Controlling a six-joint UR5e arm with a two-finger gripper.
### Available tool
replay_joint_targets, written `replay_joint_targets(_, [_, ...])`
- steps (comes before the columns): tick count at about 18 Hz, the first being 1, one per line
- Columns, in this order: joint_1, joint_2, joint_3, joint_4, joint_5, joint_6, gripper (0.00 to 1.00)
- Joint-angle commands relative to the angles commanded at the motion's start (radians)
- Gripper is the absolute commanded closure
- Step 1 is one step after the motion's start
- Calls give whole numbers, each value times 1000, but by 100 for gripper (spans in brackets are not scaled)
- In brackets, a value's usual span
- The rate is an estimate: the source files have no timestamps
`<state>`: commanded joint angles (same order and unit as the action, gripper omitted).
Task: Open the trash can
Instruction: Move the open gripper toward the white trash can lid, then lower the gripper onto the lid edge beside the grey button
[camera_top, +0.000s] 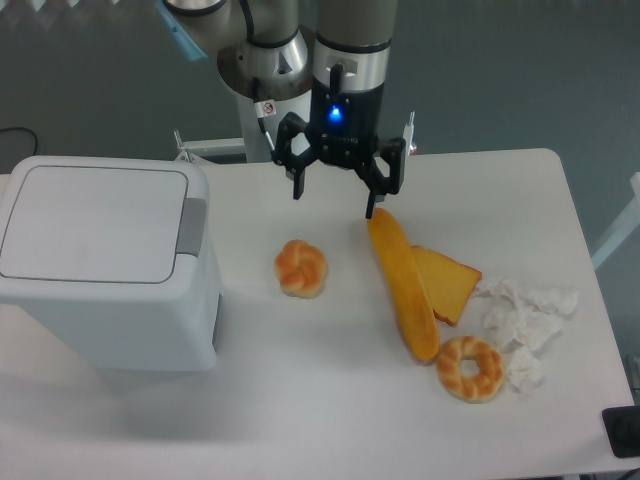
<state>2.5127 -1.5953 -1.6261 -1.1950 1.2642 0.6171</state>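
View: fixed camera, looking down on the scene from the near side.
Worktop (300, 400): white, rounded corners, carrying all the objects listed.
Trash can (105, 265): large boxy white bin at the left edge of the worktop; flat lid down and closed; grey push-button tab (192, 226) on the lid's right edge, facing the centre.
End effector (335, 200): two-finger unit pointing downward above the far middle of the worktop, blue light lit on its body; fingers spread wide apart, holding nothing; well apart from the trash can, to its right.
Bread roll (301, 268): round, knotted, golden; near the centre, below the left finger and right of the bin.
Baguette (402, 282): long, lying far-to-near just right of centre; its far end lies close under the right finger.
Toast slice (447, 283): touching the baguette's right side.
Doughnut (470, 368): ring-shaped, near the baguette's near end.
Crumpled tissue (525, 320): white, at the right, beside the doughnut and toast slice.
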Motion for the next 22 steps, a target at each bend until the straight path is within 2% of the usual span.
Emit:
replay_joint_targets(7, [0,-22,18,0,-117,-250,0])
replay_joint_targets(11, [2,-28,20,0,-198,-332,0])
replay_joint_targets(22, [2,-31,18,-2,-238,-373,0])
